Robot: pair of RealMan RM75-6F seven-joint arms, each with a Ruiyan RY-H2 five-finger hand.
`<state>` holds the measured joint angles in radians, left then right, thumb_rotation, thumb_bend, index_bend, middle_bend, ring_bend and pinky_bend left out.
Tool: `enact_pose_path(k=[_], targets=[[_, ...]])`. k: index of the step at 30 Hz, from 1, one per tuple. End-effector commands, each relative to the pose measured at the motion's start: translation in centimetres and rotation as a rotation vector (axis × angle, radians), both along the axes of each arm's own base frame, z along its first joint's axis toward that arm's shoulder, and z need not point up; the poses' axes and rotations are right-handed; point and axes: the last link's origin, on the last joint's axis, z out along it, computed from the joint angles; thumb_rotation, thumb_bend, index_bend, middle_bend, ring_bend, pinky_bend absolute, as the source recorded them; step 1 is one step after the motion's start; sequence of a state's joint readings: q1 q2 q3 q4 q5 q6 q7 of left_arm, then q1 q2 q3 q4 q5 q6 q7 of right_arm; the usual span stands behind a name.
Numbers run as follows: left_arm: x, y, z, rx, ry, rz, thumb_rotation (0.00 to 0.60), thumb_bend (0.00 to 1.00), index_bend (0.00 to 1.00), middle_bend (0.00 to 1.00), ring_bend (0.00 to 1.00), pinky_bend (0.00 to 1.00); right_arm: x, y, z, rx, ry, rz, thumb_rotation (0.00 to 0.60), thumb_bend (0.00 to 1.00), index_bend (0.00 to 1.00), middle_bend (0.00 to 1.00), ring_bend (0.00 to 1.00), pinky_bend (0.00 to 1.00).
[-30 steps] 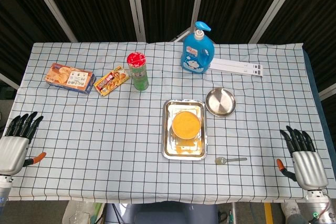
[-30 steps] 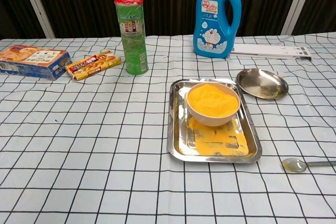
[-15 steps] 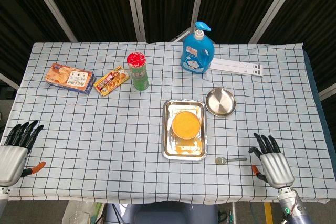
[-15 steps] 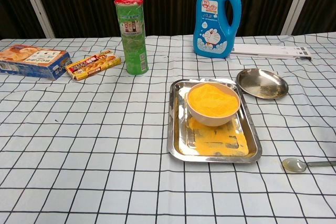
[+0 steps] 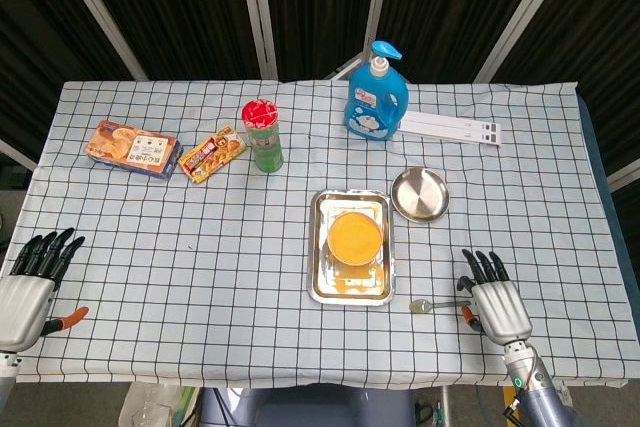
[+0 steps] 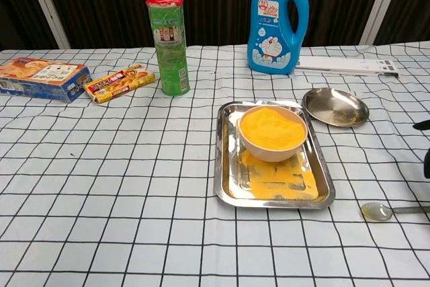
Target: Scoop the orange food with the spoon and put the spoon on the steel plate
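The tabletop (image 5: 200,277) is covered by a white cloth with a black grid, set against dark vertical panels. Near its centre a rectangular steel tray (image 5: 349,292) carries a bowl of orange food (image 5: 355,237), with orange spill on the tray floor. The round steel plate (image 5: 420,195) lies just beside the tray's far right corner. The small metal spoon (image 5: 437,304) lies flat on the cloth near the front edge, right of the tray. The right hand (image 5: 493,299) is just beside the spoon handle's end, fingers spread, holding nothing; contact cannot be determined. The left hand (image 5: 30,285) is at the front-left edge, fingers apart, empty. The front-left cloth area is unobstructed.
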<state>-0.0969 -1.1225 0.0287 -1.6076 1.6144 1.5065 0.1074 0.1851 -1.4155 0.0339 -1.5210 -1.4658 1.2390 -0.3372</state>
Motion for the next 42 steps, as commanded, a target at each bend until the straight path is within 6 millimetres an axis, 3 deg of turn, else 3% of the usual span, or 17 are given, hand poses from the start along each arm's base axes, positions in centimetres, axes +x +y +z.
enact_pose_path(k=[1, 18, 36, 42], targets=[[0.0, 0.0, 0.0, 0.0, 0.001, 0.001, 0.6, 0.0, 0.0, 0.0, 0.0, 0.0, -0.1, -0.3, -0.4, 0.006, 0.004, -0.011, 0.6, 0.4, 0.46, 0.08, 0.0, 0.0], [0.0, 0.3, -0.2, -0.003, 0.002, 0.007, 0.6, 0.0, 0.0, 0.0, 0.0, 0.0, -1.2, -0.8, -2.6, 0.022, 0.043, -0.074, 0.6, 0.4, 0.51, 0.12, 0.0, 0.0], [0.0, 0.4, -0.1, -0.004, -0.001, 0.005, 0.6, 0.0, 0.0, 0.0, 0.0, 0.0, -2.1, -0.3, -3.2, 0.042, 0.079, -0.095, 0.6, 0.41, 0.52, 0.12, 0.0, 0.0], [0.0, 0.4, -0.2, -0.004, -0.001, 0.005, 0.6, 0.0, 0.0, 0.0, 0.0, 0.0, -2.0, -0.3, -3.4, 0.047, 0.078, -0.091, 0.6, 0.46, 0.56, 0.14, 0.0, 0.0]])
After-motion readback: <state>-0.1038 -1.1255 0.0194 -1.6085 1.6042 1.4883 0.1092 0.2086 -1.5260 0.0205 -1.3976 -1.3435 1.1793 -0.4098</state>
